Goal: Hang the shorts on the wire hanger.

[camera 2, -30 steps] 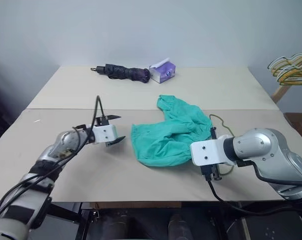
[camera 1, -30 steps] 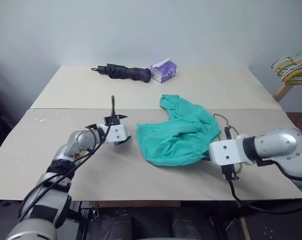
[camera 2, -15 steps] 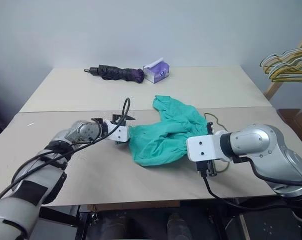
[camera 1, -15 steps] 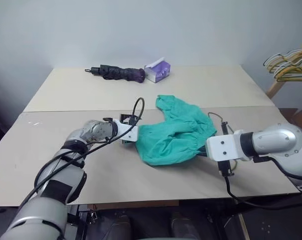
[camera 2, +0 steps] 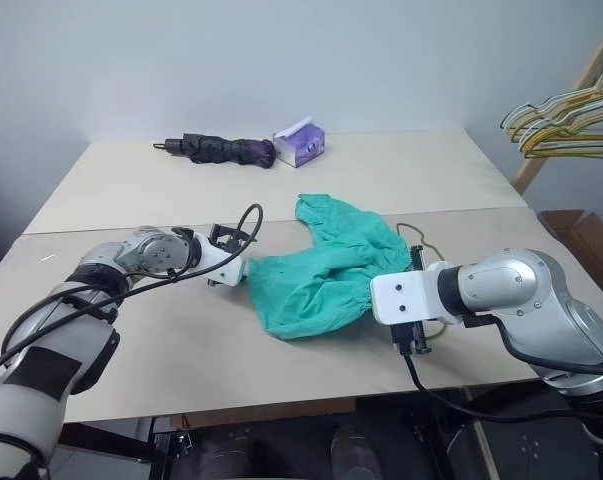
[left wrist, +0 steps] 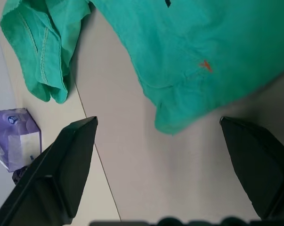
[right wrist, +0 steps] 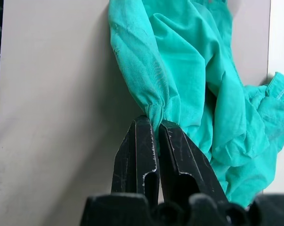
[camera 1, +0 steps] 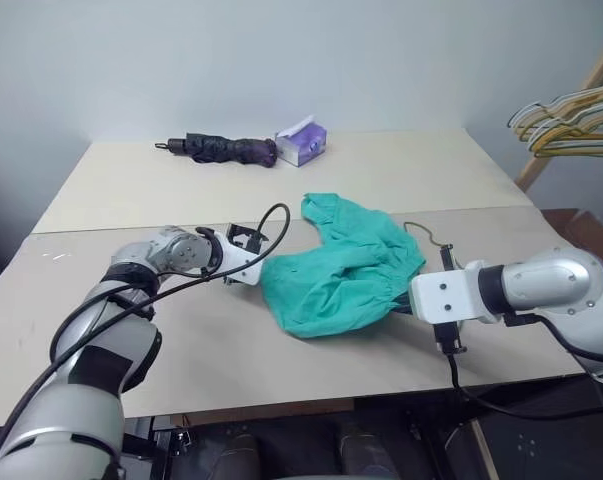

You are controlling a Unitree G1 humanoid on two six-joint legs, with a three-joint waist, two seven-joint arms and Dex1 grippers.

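The teal shorts lie crumpled in the middle of the near table. My left gripper is open at their left edge, and a corner of the cloth lies between its spread fingers. A small orange tag shows on the cloth. My right gripper is shut on the gathered waistband at the shorts' right side. A thin loop of the wire hanger peeks out from under the shorts by the right gripper; the rest of it is hidden.
A folded dark umbrella and a purple tissue pack lie at the far edge of the back table. A bunch of pale hangers hangs on a wooden rack at the right. A seam joins the two tables.
The camera has swung right. My left wrist has rolled and its open gripper has come up against the shorts' left edge. The right gripper keeps its grip on the waistband.
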